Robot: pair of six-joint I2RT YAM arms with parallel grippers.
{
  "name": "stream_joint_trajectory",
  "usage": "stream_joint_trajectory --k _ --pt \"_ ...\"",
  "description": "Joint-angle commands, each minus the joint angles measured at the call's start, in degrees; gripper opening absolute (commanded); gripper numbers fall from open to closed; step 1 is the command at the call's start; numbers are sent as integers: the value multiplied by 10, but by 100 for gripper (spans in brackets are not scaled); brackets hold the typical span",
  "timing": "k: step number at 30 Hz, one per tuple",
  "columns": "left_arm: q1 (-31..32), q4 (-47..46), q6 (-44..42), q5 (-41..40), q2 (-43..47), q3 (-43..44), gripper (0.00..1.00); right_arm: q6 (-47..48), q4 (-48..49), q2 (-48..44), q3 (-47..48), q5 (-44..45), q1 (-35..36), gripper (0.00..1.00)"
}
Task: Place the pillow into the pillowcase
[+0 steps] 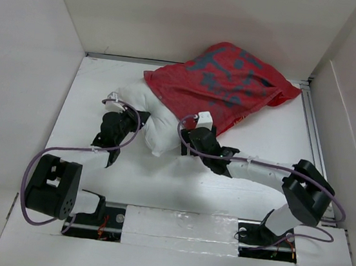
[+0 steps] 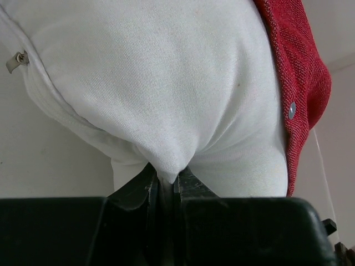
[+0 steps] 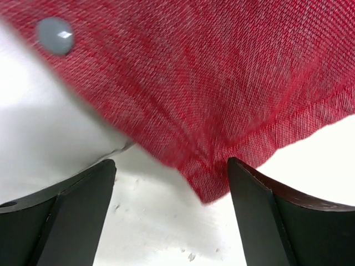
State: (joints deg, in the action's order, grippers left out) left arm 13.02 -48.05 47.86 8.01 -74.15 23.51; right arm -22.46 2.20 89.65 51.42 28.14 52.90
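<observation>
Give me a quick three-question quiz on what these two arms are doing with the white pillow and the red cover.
1. True or false: one end of the pillow sticks out of the pillowcase.
2. What does the left gripper pinch? A) red cloth B) white pillow fabric C) nothing
3. Fill in: the right gripper is ____, with a pillowcase corner seen between its fingers.
Key: 1 true; 2 B; 3 open.

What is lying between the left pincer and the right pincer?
The uncovered white end of the pillow, sticking out of the red pillowcase. The top external view shows it.
</observation>
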Motion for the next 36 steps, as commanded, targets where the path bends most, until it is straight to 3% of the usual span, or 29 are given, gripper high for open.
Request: stream_joint_trajectory --k 1,5,8,9,10,12,13,15,18,19,21,22,23,26,27,28,29,31,32,33,34,36 --pt "0 -47 0 20 1 35 0 1 18 25 32 18 -17 87" --pt "0 -52 0 32 -6 40 0 13 18 61 59 50 -50 78" --pt "0 -52 0 32 -6 40 0 18 18 67 64 61 -61 65" --pt "0 -52 0 32 -6 46 0 23 18 67 64 61 -68 57" --pt "0 -52 0 32 -6 46 0 23 18 59 64 61 -68 37" --pt "0 -45 0 32 -6 46 0 29 4 48 72 61 -57 26" --pt "0 -45 0 32 -6 52 0 29 -10 31 88 61 -45 10" --pt "0 -45 0 38 -11 58 0 48 -48 14 116 43 -15 3" --pt "0 -75 17 60 -11 89 0 86 -115 17 236 -68 10 0" --pt "0 -81 23 61 -11 114 0 99 -133 27 278 -175 10 0" --pt "23 -81 29 54 -11 164 0 129 -230 112 515 -326 4 0" --pt "23 -94 29 54 -16 164 0 139 -273 113 516 -386 4 0" --pt "23 -105 39 54 -16 187 0 149 -313 139 653 -435 4 0" --pt "23 -158 62 61 -16 203 0 168 -421 213 825 -616 21 0" --pt "23 -167 67 61 -16 210 0 168 -438 228 916 -644 26 0" --pt "23 -176 67 61 -10 210 0 176 -451 229 945 -675 26 0" --pt "23 -205 67 61 -10 210 0 176 -436 222 952 -729 26 0" --pt "59 -235 67 40 3 174 0 168 -397 176 857 -730 3 0" --pt "88 -237 41 -32 21 146 0 154 -326 148 755 -735 -30 0" --pt "88 -237 41 -33 21 131 0 153 -325 148 754 -744 -51 0" --pt "103 -230 16 -59 27 118 0 135 -289 129 650 -760 -74 0" --pt "122 -224 10 -104 33 89 0 109 -238 116 577 -740 -124 0"
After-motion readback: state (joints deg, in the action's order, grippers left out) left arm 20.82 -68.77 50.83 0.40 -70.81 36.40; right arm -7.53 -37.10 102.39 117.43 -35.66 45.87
